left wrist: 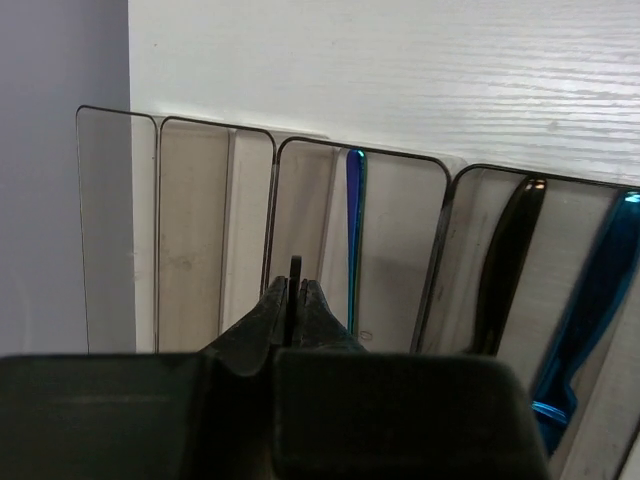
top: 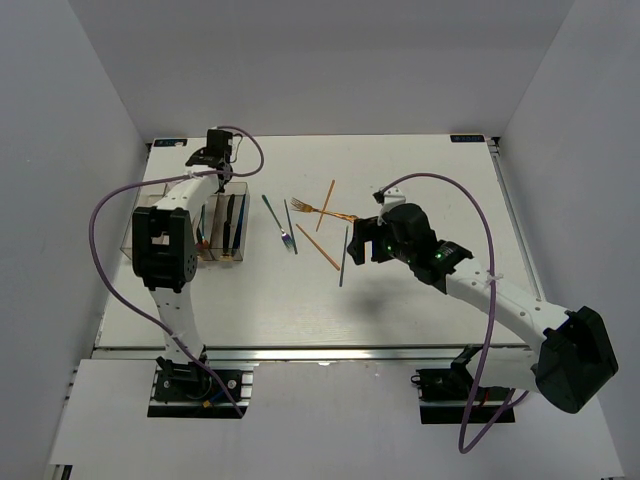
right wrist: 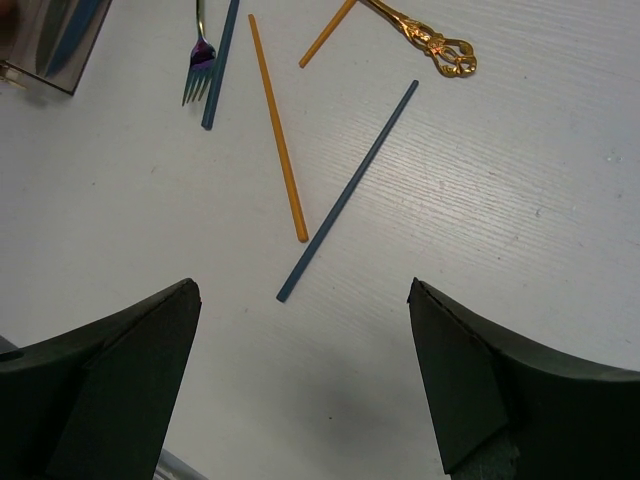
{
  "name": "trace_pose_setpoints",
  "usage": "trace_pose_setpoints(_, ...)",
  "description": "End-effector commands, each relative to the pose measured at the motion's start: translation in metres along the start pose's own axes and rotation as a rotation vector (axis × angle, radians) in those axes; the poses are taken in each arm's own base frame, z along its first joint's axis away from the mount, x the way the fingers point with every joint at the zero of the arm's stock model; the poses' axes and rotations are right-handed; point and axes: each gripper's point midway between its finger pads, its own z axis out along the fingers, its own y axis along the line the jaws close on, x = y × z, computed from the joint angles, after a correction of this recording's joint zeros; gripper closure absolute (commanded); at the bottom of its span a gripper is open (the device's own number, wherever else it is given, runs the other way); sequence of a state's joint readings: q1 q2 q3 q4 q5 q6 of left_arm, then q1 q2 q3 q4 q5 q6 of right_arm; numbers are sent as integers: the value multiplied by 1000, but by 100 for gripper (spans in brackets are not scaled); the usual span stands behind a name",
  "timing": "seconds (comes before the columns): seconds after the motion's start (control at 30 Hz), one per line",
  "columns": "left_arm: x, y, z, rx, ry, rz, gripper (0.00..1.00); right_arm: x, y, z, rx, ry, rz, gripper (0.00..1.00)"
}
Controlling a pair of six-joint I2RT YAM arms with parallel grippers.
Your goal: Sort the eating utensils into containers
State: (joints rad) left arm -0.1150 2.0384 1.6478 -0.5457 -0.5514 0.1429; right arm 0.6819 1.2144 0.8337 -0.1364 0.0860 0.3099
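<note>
Left fingers (left wrist: 262, 318) are pinched narrow on a thin black strip (left wrist: 295, 280) seen edge-on; what it is I cannot tell. They hang over the containers (left wrist: 190, 230), a row of clear bins at 9 o'clock on the worktop (top: 300, 310). One bin holds a blue-violet utensil (left wrist: 354, 220). The bin at its 3 o'clock holds a black utensil (left wrist: 505, 270) and a blue utensil (left wrist: 590, 310). Right fingers (right wrist: 130, 370) are spread wide over the worktop's middle, holding nothing. At their 12 o'clock lies a blue stick (right wrist: 345, 190), running from 1 to 7 o'clock, with an orange stick (right wrist: 275, 125) just beside it at 10 o'clock. A fork (right wrist: 200, 70) lies at 11 o'clock and a gold handle (right wrist: 430, 40) at 1 o'clock.
</note>
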Motion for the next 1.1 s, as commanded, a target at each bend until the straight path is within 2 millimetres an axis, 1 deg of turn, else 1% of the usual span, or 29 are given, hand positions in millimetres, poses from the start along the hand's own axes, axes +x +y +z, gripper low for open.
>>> trace_pose_setpoints(0.0, -13, 24, -6, -103, -62, -45, 100, -13, 7, -4, -41, -56, -8, 11)
trace_pose_setpoints(0.1, -16, 24, -6, -93, -84, -80, 100, -13, 6, -4, -37, -58, -8, 11)
trace_pose_setpoints(0.13, -14, 22, -5, -86, -80, -75, 100, -13, 6, -4, -35, -61, -8, 11)
trace_pose_setpoints(0.17, -9, 21, -4, -85, -71, -72, 98, -13, 5, -5, -33, -64, -8, 11)
trace_pose_setpoints(0.2, -6, 20, -3, -87, -64, -73, 94, -13, 4, -5, -25, -66, -8, 11)
trace_pose_setpoints(0.23, -1, 19, -3, -85, -49, -68, 84, -15, 3, -5, -23, -70, -12, 11)
trace_pose_setpoints(0.3, 2, 21, -6, -90, -48, -84, 76, -16, 3, -3, -16, -69, -13, 11)
trace_pose_setpoints(0.33, 1, 18, -7, -73, -55, -88, 64, -16, 3, -2, -16, -67, -13, 11)
trace_pose_setpoints(0.4, 4, 20, -8, -79, -51, -89, 59, -17, 3, 0, -14, -57, -15, 11)
trace_pose_setpoints(0.43, 3, 23, -11, -82, -50, -88, 54, -17, 3, 1, -15, -55, -17, 11)
trace_pose_setpoints(0.5, -2, 29, -17, -99, -62, -107, 49, -18, 4, 2, -17, -51, -15, 11)
trace_pose_setpoints(0.53, -7, 35, -25, -103, -75, -122, 46, -18, 4, 3, -16, -48, -16, 11)
trace_pose_setpoints(0.57, -14, 42, -32, -113, -94, -145, 38, -17, 4, 4, -14, -42, -20, 11)
trace_pose_setpoints(0.6, -19, 47, -39, -120, -109, -182, 33, -18, 4, 5, -15, -40, -23, 11)
trace_pose_setpoints(0.63, -28, 59, -56, -126, -140, -215, 30, -20, 4, 6, -13, -38, -29, 11)
trace_pose_setpoints(0.67, -37, 68, -70, -129, -170, -263, 24, -17, 0, 11, 12, -20, -40, 11)
trace_pose_setpoints(0.7, -42, 76, -82, -132, -190, -283, 20, -16, -1, 14, 20, -9, -42, 11)
trace_pose_setpoints(0.73, -42, 83, -95, -133, -199, -327, 17, -23, 1, 16, 19, -12, -47, 11)
trace_pose_setpoints(0.77, -50, 97, -122, -120, -249, -397, 2, -14, -1, 24, 31, 34, -65, 11)
trace_pose_setpoints(0.8, -51, 104, -136, -107, -268, -429, 2, -14, -3, 28, 47, 47, -76, 11)
trace_pose_setpoints(0.83, -46, 107, -148, -89, -269, -446, 2, -24, 3, 31, 56, 43, -89, 11)
trace_pose_setpoints(0.87, -47, 121, -177, -68, -327, -498, 2, -8, -8, 41, 121, 112, -107, 11)
trace_pose_setpoints(0.9, -45, 122, -191, -32, -353, -550, 2, -7, -10, 45, 148, 125, -122, 12)
trace_pose_setpoints(0.93, -28, 116, -191, -13, -341, -559, 2, -4, -11, 49, 173, 150, -126, 15)
trace_pose_setpoints(0.97, -20, 115, -198, 5, -355, -624, 2, 0, -19, 56, 227, 188, -125, 17)
trace_pose_setpoints(1.0, -12, 123, -225, 48, -421, -679, 2, 1, -19, 60, 241, 198, -116, 19)
trace_pose_setpoints(1.03, 12, 104, -211, 83, -396, -702, 2, 3, -23, 67, 275, 214, -92, 20)
trace_pose_setpoints(1.07, 23, 98, -214, 115, -413, -704, 2, 2, -22, 71, 289, 209, -70, 22)
